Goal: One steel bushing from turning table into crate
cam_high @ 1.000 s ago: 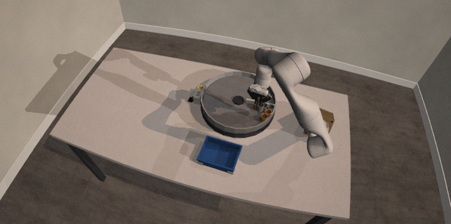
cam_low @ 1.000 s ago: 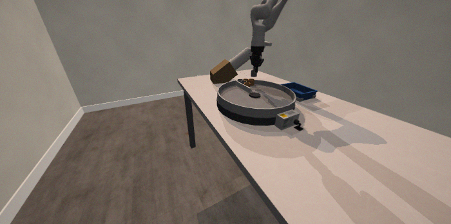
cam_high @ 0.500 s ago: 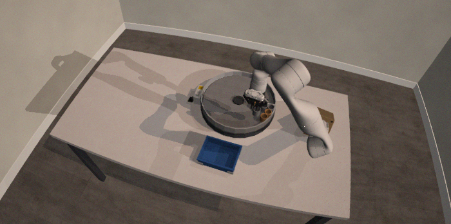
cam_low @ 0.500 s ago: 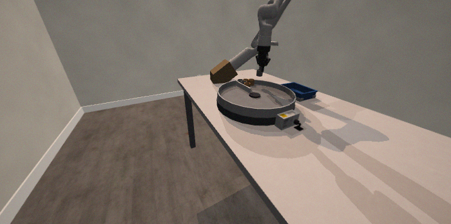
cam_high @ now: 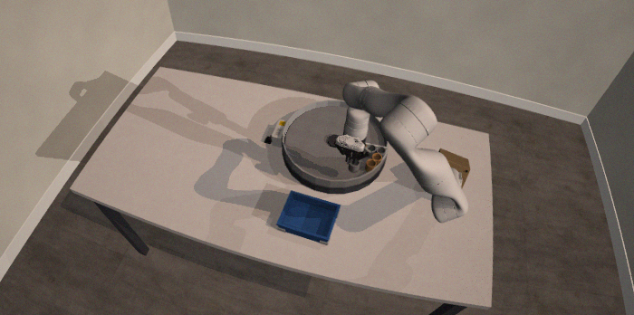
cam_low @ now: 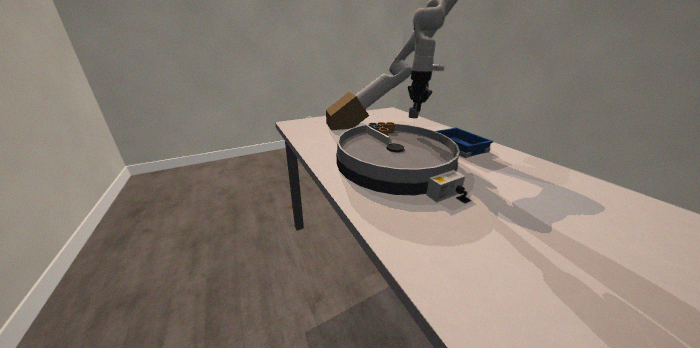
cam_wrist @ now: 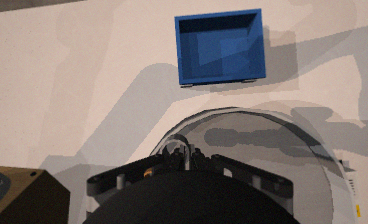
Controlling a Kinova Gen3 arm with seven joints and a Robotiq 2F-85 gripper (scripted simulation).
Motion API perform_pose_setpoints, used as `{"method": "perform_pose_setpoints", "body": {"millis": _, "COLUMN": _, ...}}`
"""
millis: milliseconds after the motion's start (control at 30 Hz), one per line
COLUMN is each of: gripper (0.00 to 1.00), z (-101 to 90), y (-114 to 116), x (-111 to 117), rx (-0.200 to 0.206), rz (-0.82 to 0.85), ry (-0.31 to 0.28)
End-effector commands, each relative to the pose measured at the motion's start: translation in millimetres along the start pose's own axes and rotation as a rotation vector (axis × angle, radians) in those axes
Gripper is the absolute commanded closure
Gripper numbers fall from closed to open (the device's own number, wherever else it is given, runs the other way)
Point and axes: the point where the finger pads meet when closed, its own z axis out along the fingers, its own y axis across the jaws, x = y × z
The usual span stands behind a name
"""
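My gripper [cam_high: 352,160] [cam_low: 416,106] is shut on the wall of a steel bushing [cam_high: 354,167] [cam_low: 413,113] [cam_wrist: 175,140], a short grey ring. The bushing hangs above the turning table [cam_high: 308,135] [cam_low: 400,174] [cam_wrist: 305,185], over its crate-side part. On the turning table stand two copper-coloured bushings [cam_high: 377,157] [cam_low: 389,126] and more grey ones [cam_high: 381,150], partly hidden behind the gripper in the top view. The blue crate [cam_high: 317,218] [cam_low: 477,147] [cam_wrist: 220,60] stands beside the turning table. No bushing shows in it in the wrist view.
A low divider bar [cam_low: 378,133] runs from the hub of the turning table to its raised rim. A small control box [cam_high: 279,129] [cam_low: 446,185] is on its far side from the arm's base. A brown block [cam_high: 454,163] [cam_low: 346,112] [cam_wrist: 40,200] stands at the arm's base.
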Motion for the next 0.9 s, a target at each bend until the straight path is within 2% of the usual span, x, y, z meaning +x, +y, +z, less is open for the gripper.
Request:
{"method": "perform_pose_setpoints", "body": {"millis": 0, "gripper": 1.00, "z": -0.5, "y": 2.5, "x": 10.4, "rx": -0.001, "rz": 0.000, "ry": -0.001}}
{"method": "perform_pose_setpoints", "body": {"millis": 133, "gripper": 1.00, "z": -0.6, "y": 11.6, "x": 53.1, "rx": -0.001, "rz": 0.000, "ry": -0.001}}
{"method": "perform_pose_setpoints", "body": {"millis": 533, "gripper": 1.00, "z": -0.6, "y": 11.6, "x": 53.1, "rx": -0.001, "rz": 0.000, "ry": -0.001}}
{"method": "perform_pose_setpoints", "body": {"millis": 700, "gripper": 1.00, "z": -0.3, "y": 22.9, "x": 106.4, "rx": -0.001, "rz": 0.001, "ry": 0.000}}
{"method": "perform_pose_setpoints", "body": {"millis": 867, "gripper": 1.00, "z": -0.3, "y": 22.9, "x": 106.4, "rx": -0.001, "rz": 0.001, "ry": 0.000}}
